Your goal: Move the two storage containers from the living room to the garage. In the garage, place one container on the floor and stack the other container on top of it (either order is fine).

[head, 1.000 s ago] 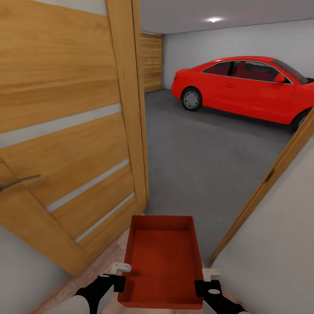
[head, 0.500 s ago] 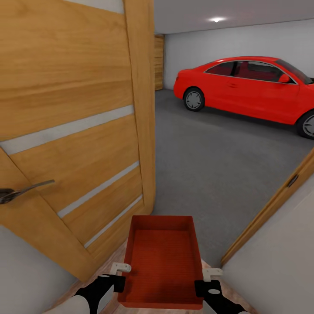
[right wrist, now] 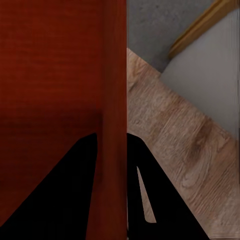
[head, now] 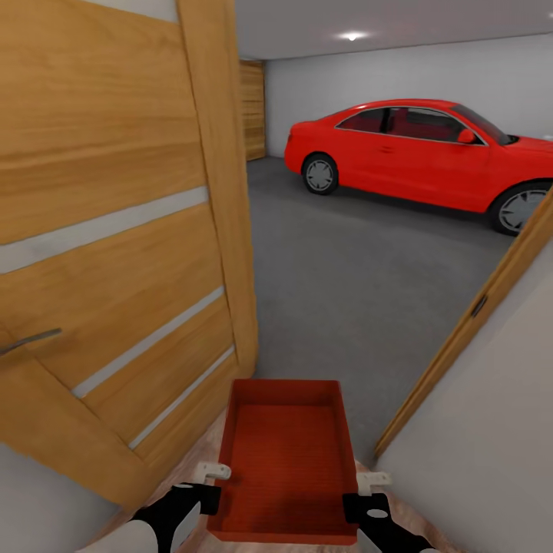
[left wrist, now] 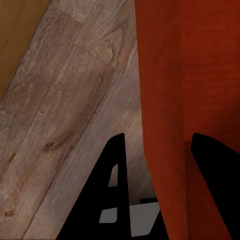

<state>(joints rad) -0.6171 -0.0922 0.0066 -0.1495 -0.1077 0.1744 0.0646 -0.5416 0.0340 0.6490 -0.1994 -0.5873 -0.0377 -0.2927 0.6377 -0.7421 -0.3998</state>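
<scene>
One orange-red storage container [head: 286, 461] hangs level in front of me at the doorway, over the light wood plank floor. My left gripper [head: 211, 482] is shut on its left wall [left wrist: 165, 125], one black finger on each side. My right gripper [head: 359, 491] is shut on its right wall [right wrist: 114, 100] the same way. Beyond the threshold lies the garage with its dark grey concrete floor [head: 361, 269] and pale grey walls.
An open wooden door [head: 115, 230] with a metal handle [head: 27, 342] stands close on the left. A wooden door frame [head: 476, 307] and white wall [head: 491, 430] close in on the right. A red car [head: 415, 157] is parked at the back of the garage.
The head view has swung, shifting the door, car and frame leftward compared with half a second ago. The container and both grippers keep the same place in the picture.
</scene>
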